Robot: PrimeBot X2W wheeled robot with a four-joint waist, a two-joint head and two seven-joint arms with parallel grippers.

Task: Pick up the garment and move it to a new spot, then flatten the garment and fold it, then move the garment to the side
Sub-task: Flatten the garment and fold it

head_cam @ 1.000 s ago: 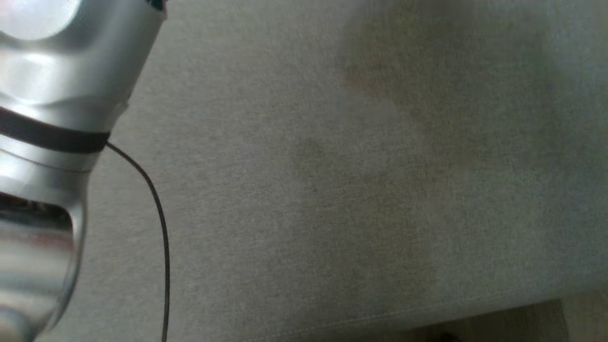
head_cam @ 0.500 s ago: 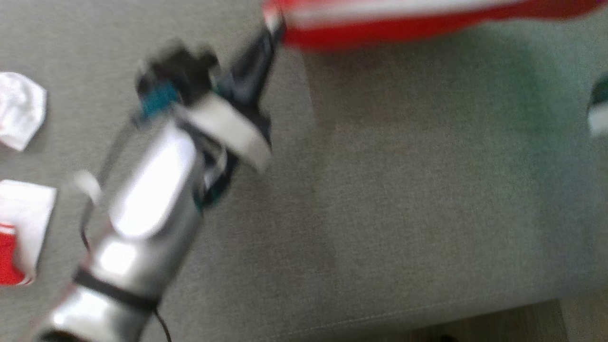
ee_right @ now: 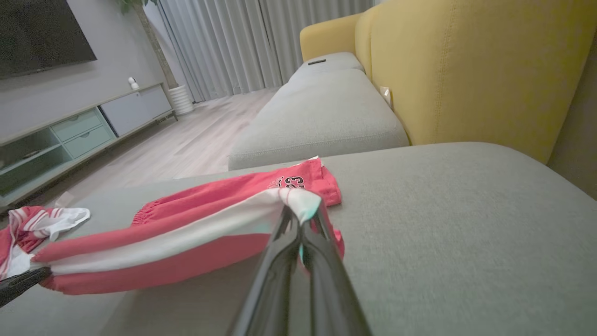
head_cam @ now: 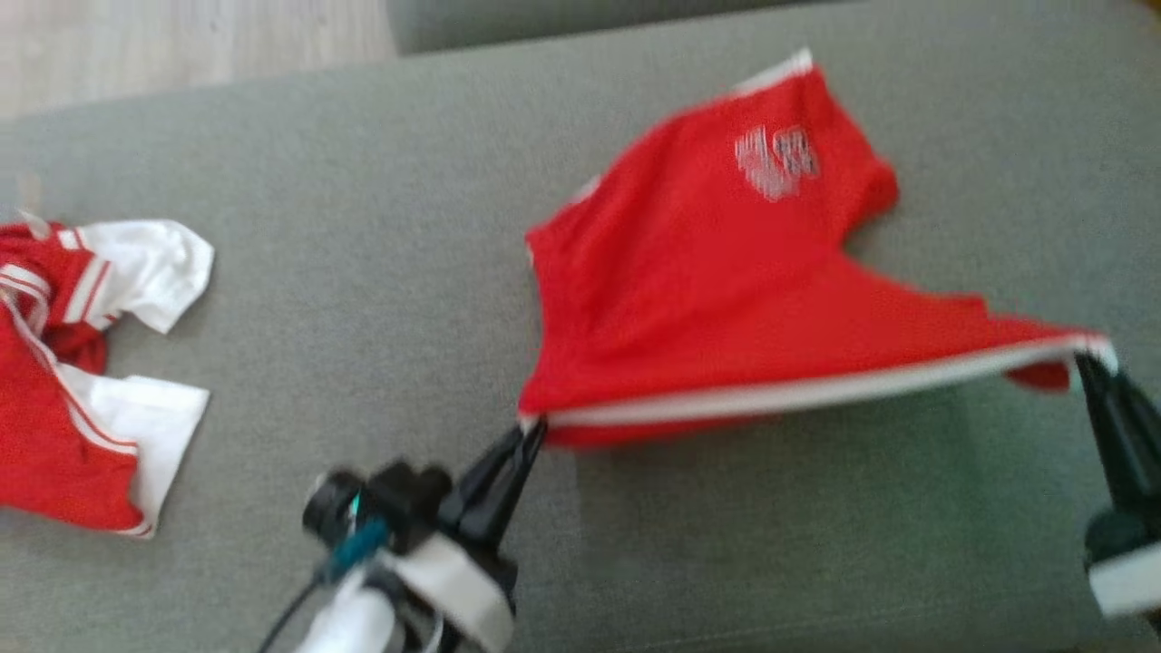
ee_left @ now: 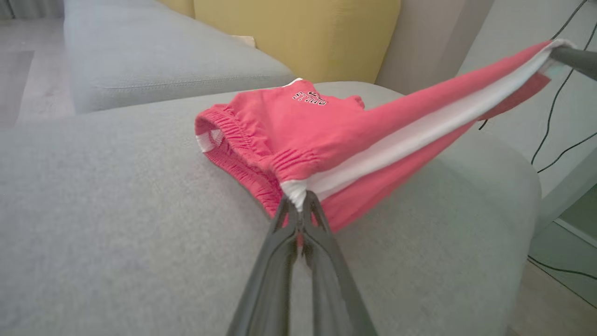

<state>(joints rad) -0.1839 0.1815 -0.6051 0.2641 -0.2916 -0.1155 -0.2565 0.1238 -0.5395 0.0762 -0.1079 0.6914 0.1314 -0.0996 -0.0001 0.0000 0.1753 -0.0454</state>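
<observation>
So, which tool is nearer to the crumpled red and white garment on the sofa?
Left. The left tool grips the red shorts at the corner toward the crumpled red and white garment; the right tool grips the opposite corner, beyond the shorts from it.

Shorts [head_cam: 707, 290] lie right of centre on the seat [head_cam: 363, 317]. Far part rests on the seat; near edge is raised off it, strung left to right between two grips. Left fingers [head_cam: 508, 462] pinch the near-left corner, right fingers [head_cam: 1102, 399] the near-right corner. Second garment [head_cam: 73, 381] on the seat at its left edge, well apart from the shorts. Floor [head_cam: 181, 45] beyond the seat's far-left edge.
</observation>
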